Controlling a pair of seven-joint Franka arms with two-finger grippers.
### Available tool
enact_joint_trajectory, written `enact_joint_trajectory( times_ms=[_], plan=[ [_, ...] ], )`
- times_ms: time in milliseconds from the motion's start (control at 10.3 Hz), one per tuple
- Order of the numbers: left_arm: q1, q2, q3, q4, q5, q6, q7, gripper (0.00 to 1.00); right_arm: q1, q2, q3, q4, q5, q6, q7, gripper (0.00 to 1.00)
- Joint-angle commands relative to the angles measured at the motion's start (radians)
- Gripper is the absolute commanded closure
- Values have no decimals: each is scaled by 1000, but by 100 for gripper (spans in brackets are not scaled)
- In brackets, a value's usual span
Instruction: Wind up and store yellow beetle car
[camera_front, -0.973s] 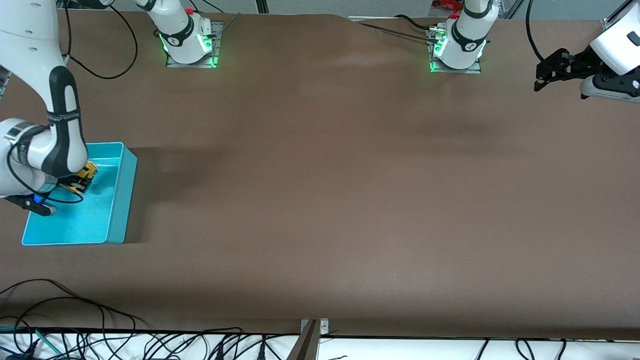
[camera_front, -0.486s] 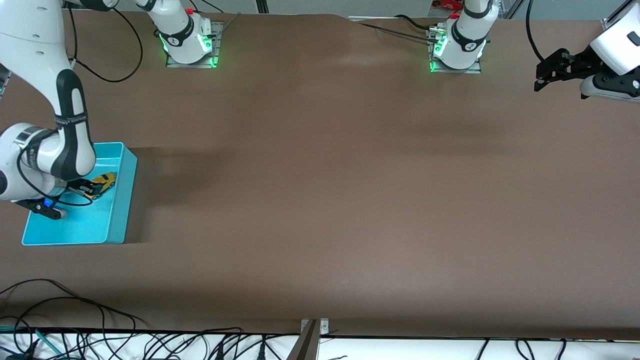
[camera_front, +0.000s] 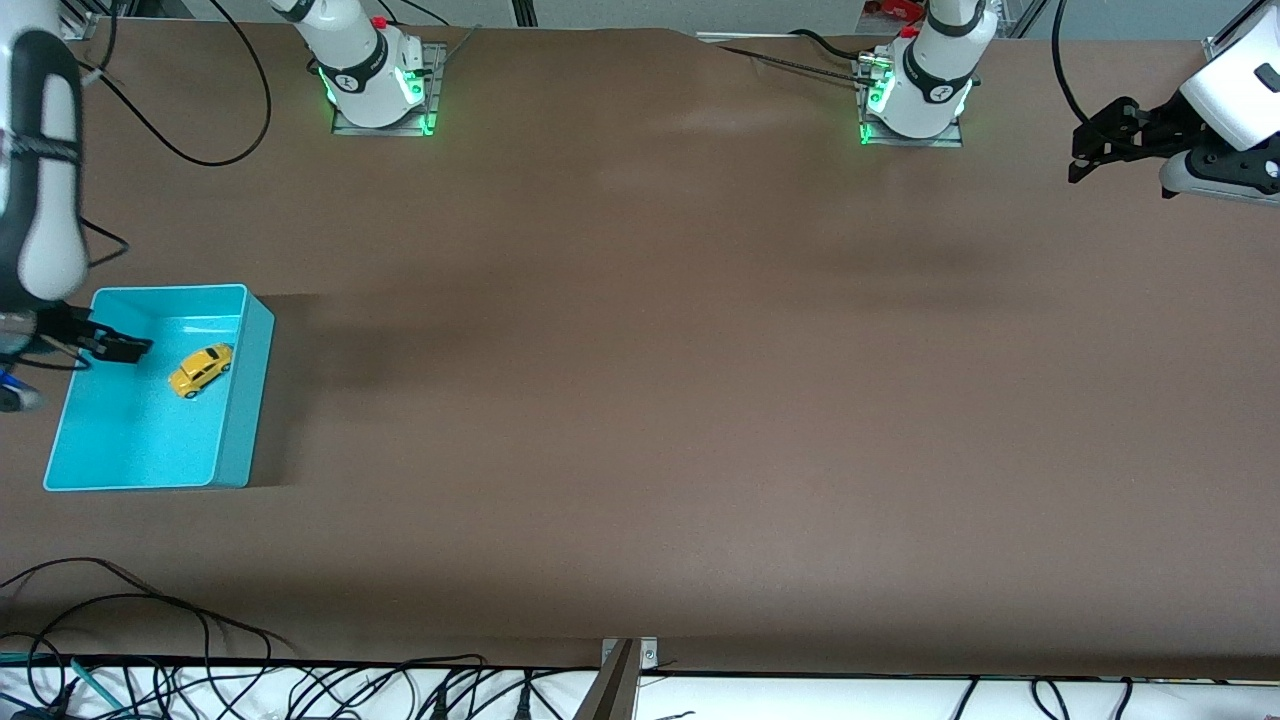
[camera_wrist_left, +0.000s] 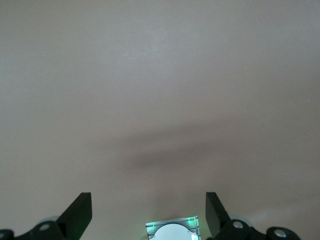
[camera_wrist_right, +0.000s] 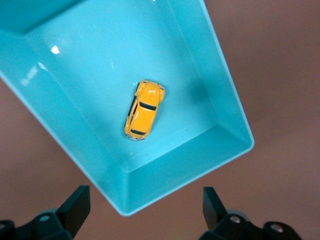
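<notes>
While your right gripper (camera_front: 135, 348) hangs over the turquoise plastic bin (camera_front: 258, 400) with its jaws spread wide and nothing between them, the tiny bright yellow beetle car (camera_front: 200, 369) sits on its wheels on the bin's floor, free of any grasp. You can see in the right wrist view that the car (camera_wrist_right: 143, 109) lies about midway between the bin's (camera_wrist_right: 227, 105) long walls and toward one end, touching neither wall, with the two dark fingers (camera_wrist_right: 76, 205) well apart. The bin rests on the brown table (camera_front: 640, 400) at the right arm's end. Your left gripper (camera_front: 1085, 150) waits in the air over the table's edge at the left arm's end, its jaws released too, and its wrist view shows tabletop and part of a white robot arm's base between the fingers (camera_wrist_left: 80, 212).
</notes>
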Motion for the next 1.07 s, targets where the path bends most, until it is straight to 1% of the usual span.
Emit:
enact_joint_trajectory(
  times_ms=[0,97,195,389,486,584,681,875,973],
  plan=[
    [0,12,2,30,-13,-20,-2,0,5,-81,11,13,7,-47,-16,0],
    [0,12,2,30,-13,-20,-2,0,5,-110,42,32,12,-47,-15,0],
    [0,12,2,30,-13,-18,-2,0,-24,-157,101,29,20,-42,-19,0],
    [0,12,2,30,-13,-20,-2,0,-121,-210,309,30,7,-33,-10,0],
    [0,12,2,30,-13,-20,-2,0,-130,-228,380,26,-6,0,-13,0],
    [-2,12,2,30,-13,-20,-2,0,-121,-253,385,23,3,19,-21,0],
    [0,12,2,30,-13,-20,-2,0,-85,-282,387,20,7,4,-21,0],
    [3,12,2,30,-16,-20,-2,0,-48,-354,386,-19,-3,-77,-27,0],
    [4,12,2,29,-16,-20,-2,0,-44,-363,386,-25,-8,-100,-30,0]
  ],
)
